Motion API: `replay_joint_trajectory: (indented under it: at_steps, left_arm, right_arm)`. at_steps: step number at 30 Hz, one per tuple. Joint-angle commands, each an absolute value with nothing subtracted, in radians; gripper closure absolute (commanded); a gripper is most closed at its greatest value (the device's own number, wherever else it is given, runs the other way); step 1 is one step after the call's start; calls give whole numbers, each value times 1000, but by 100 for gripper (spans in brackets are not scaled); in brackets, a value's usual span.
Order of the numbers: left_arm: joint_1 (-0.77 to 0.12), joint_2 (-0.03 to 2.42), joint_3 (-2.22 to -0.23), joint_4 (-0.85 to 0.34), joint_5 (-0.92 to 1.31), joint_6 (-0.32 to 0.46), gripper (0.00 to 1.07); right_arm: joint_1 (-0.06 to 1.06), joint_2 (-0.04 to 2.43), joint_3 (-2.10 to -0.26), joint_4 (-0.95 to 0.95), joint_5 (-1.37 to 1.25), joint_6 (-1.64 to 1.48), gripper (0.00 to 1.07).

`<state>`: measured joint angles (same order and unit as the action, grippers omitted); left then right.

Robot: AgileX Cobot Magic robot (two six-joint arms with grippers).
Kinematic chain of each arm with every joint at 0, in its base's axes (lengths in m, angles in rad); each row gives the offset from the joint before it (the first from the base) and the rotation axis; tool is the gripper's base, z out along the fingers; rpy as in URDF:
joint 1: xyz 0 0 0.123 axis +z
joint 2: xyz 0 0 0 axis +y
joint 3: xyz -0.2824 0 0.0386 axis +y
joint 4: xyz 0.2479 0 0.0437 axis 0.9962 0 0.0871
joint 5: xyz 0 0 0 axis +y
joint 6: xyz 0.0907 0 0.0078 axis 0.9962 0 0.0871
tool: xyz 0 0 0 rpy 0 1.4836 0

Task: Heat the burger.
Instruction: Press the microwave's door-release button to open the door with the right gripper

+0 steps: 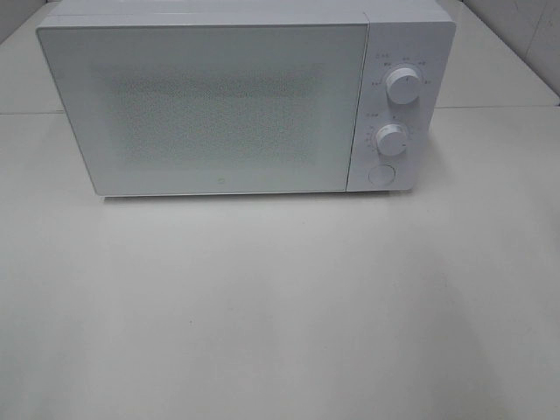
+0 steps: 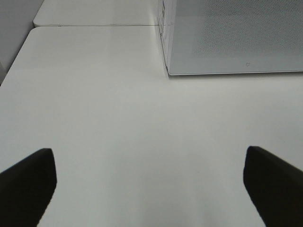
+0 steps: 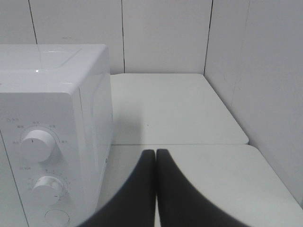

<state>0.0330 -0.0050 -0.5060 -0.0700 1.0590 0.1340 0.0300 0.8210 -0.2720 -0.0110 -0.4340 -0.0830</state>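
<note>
The burger is out of view in every frame. A white microwave (image 1: 219, 96) stands at the back of the white table with its door closed; its two knobs (image 1: 403, 85) and a round button sit on the right panel. My left gripper (image 2: 149, 184) is open, its dark fingers (image 2: 28, 182) far apart over bare table, with the microwave's front corner (image 2: 189, 47) ahead. My right gripper (image 3: 156, 187) is shut with its fingers pressed together and nothing between them, beside the microwave's knob panel (image 3: 38, 146). Neither arm shows in the high view.
White walls (image 3: 255, 71) close off the back and right side of the table. A seam runs across the tabletop (image 3: 189, 144) behind the microwave. The table (image 1: 280, 315) in front of the microwave is plain white.
</note>
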Motion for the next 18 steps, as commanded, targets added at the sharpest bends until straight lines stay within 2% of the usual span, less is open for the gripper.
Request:
replay_joint_trajectory:
  at_steps: [1, 7, 18]
  left_arm:
    - [35, -23, -505, -72, 1046, 129, 2]
    - [35, -23, -505, -72, 1046, 129, 2]
    - [35, -23, -505, -72, 1046, 129, 2]
  right_arm:
    - [27, 938, -233, -13, -612, -72, 107]
    - [27, 1085, -185, -15, -791, -35, 107]
    - [27, 1325, -185, -118, -951, 118, 107]
